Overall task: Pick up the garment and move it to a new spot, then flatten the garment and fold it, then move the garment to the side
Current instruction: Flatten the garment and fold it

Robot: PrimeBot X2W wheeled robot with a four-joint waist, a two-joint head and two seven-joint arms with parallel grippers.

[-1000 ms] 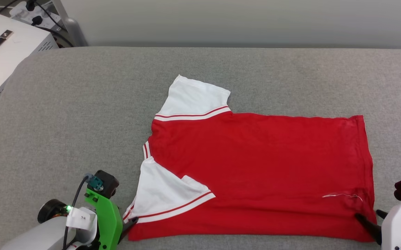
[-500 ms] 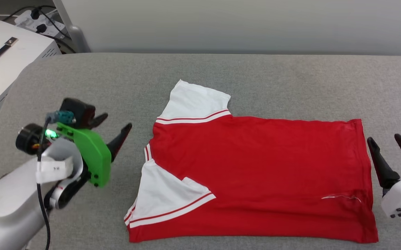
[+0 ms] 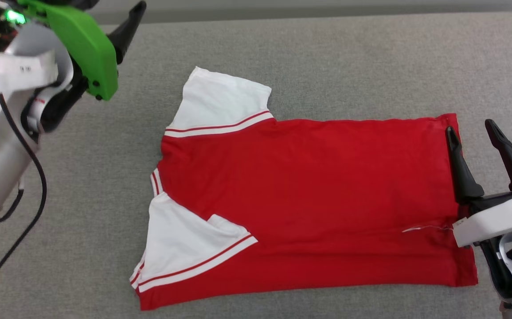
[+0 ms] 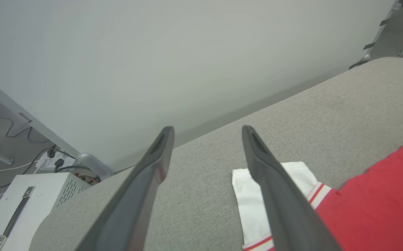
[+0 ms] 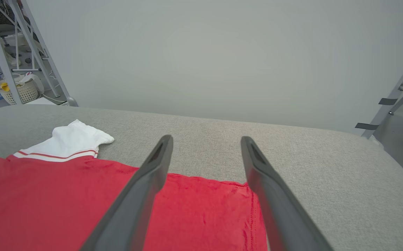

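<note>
The grey cushion [image 3: 326, 53] is carrying everything, running from its rounded left end to its right end below a plain pale wall [image 5: 201, 52]. The shirt [image 3: 304, 190] is lying flat on it, towards the near edge and right of the middle, with the collar end pointing left and the hem pointing right. Its far white sleeve [image 3: 220, 102] is spreading out towards the far edge, while the near white sleeve [image 3: 180, 239] is lying partly folded over the red body.

I am holding my right claw [image 3: 469, 126] released, fingers spread wide and gripping nothing, over the far right corner of the shirt. One finger is hanging over the red cloth just inside the hem; the other is hanging over bare cushion beside it.

I am keeping my left claw [image 4: 207, 128] raised over the cushion's far left part, also released and empty, well apart from the shirt's far sleeve.

A white box [image 4: 30, 198] with a strap handle is sitting beyond the cushion's left end. A thin white thread [image 3: 426, 228] is trailing on the red cloth near the hem.
</note>
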